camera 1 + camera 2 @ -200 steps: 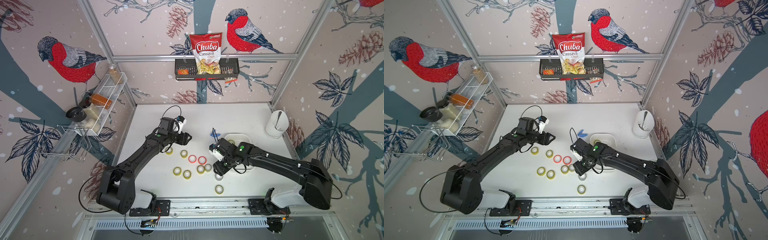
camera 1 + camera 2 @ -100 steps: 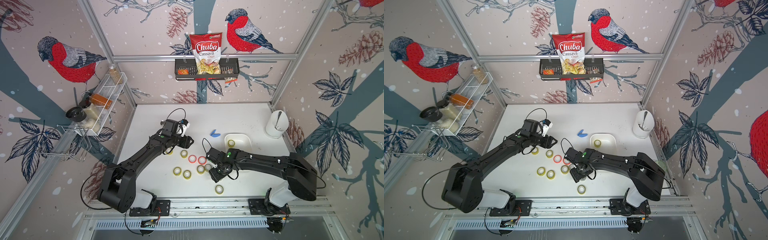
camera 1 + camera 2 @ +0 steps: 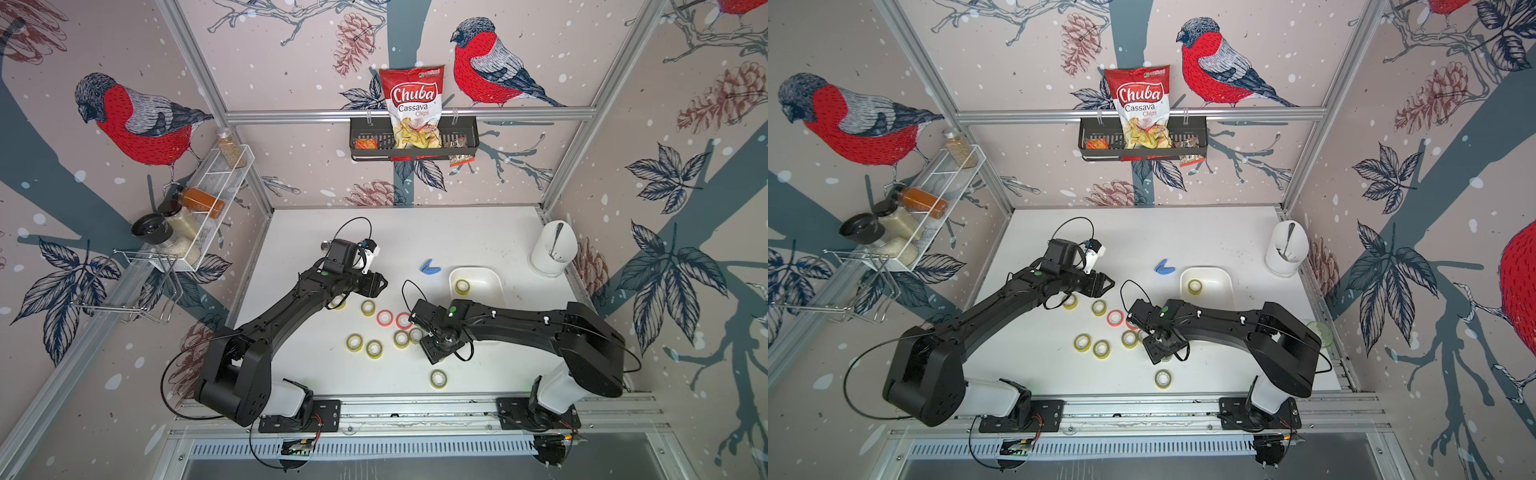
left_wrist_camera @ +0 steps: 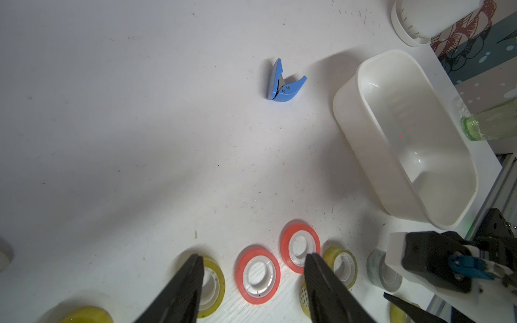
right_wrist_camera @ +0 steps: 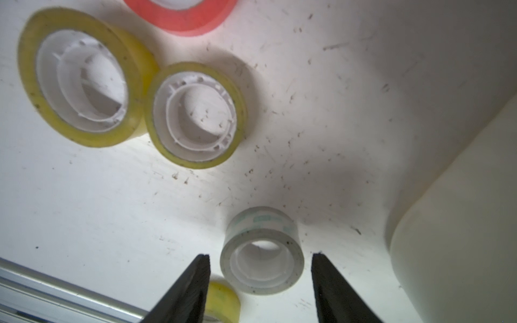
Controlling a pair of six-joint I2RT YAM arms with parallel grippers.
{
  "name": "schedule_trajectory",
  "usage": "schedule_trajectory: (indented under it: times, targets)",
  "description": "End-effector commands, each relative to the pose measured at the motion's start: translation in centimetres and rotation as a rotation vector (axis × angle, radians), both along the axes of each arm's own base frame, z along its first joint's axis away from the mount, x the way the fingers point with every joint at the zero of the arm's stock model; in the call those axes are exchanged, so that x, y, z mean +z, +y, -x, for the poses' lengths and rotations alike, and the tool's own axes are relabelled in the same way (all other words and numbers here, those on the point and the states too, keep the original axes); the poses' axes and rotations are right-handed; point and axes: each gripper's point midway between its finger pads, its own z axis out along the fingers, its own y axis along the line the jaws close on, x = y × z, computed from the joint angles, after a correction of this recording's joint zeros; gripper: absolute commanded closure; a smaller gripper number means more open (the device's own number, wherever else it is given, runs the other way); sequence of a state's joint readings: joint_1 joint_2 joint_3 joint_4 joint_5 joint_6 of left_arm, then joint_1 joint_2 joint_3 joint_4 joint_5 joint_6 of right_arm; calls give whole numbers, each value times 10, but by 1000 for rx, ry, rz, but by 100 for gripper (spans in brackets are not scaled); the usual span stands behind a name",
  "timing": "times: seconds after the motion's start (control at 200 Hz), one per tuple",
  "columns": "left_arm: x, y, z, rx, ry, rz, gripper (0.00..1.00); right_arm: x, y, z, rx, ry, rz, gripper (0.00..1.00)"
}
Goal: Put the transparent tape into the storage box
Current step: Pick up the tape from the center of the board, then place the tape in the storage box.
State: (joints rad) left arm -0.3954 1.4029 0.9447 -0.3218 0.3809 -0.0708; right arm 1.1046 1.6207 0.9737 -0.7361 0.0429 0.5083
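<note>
Right gripper (image 5: 260,255): jaws part-open, one either side of the clear tape roll (image 5: 262,223); a gap shows on both sides; nothing held. The roll lies flat on the tabletop (image 5: 349,125); in both top views the wrist hides it.

Left gripper (image 4: 253,257): jaws likewise parted and empty; it hovers well above the tabletop, just beyond the red rolls (image 4: 257,275).

Outward: several yellow-tinted rolls (image 3: 374,348) lie scattered mid-tabletop; the storage box (image 3: 478,270) stands behind them, toward the right arm's side.

Change noted: a second ago the right arm stretched across the box and covered it; it has since come down over the clear roll; the box is now partly uncovered, with a boxed roll (image 3: 462,286) visible at the end nearer the left arm. The left arm has edged toward the centre.

Judgement: one delivery appears complete; the next pick is being lined up on the clear roll. The jaws already straddle it, so a short descent and a squeeze should suffice. Most of the task remains; the red rolls look outside its scope.
</note>
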Motion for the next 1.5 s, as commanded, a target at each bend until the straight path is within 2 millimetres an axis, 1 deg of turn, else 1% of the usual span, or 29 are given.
schedule_trajectory:
  times: [0.0,0.22,0.365,0.45,0.59,0.715,0.815,0.92,1.001,1.056,1.146,1.196,1.236,1.241,1.251,1.291,1.336,1.366,1.386,1.496]
  targets:
    - [0,-2,1,-14,-4,-6,38,-3,1,-1,-28,8,-21,38]
    - [-2,-2,0,-13,3,-6,38,-7,6,3,-23,39,-60,41]
    - [-3,-2,0,-15,6,-6,38,-10,6,5,-21,51,-57,46]
    - [-4,-3,0,-17,9,-5,38,-7,7,3,-19,45,-59,50]
    - [-4,-5,1,-24,12,3,38,8,12,-2,-20,23,-73,51]
    - [-3,-11,5,-49,13,12,38,30,20,-12,-28,-5,-116,52]
    - [-5,-18,9,-75,15,7,38,49,24,-23,-56,-29,-169,52]
    - [-3,-26,14,-103,20,25,38,69,21,-38,-108,-45,-235,52]
    - [2,-31,14,-115,13,38,38,84,11,-53,-167,-59,-287,53]
    - [4,-34,14,-125,10,42,38,93,1,-64,-216,-73,-321,53]
    - [8,-41,14,-141,4,51,38,105,-20,-80,-294,-105,-354,54]
    - [6,-43,15,-149,11,51,38,109,-33,-87,-338,-119,-359,54]
    - [3,-46,17,-158,18,48,38,110,-45,-92,-375,-127,-358,54]
    - [8,-48,15,-160,7,53,38,110,-47,-93,-379,-127,-358,54]
    - [12,-50,13,-162,-2,57,38,110,-49,-94,-387,-130,-359,54]
    - [14,-55,12,-172,-8,57,38,110,-60,-97,-417,-137,-359,54]
    - [13,-61,13,-184,-9,50,38,109,-70,-101,-452,-144,-358,54]
    - [13,-65,13,-193,-8,46,38,103,-80,-103,-483,-137,-345,54]
    - [12,-68,14,-201,-4,42,38,107,-85,-104,-498,-152,-360,54]
    - [11,-87,16,-248,-3,31,38,96,-110,-109,-576,-149,-344,54]
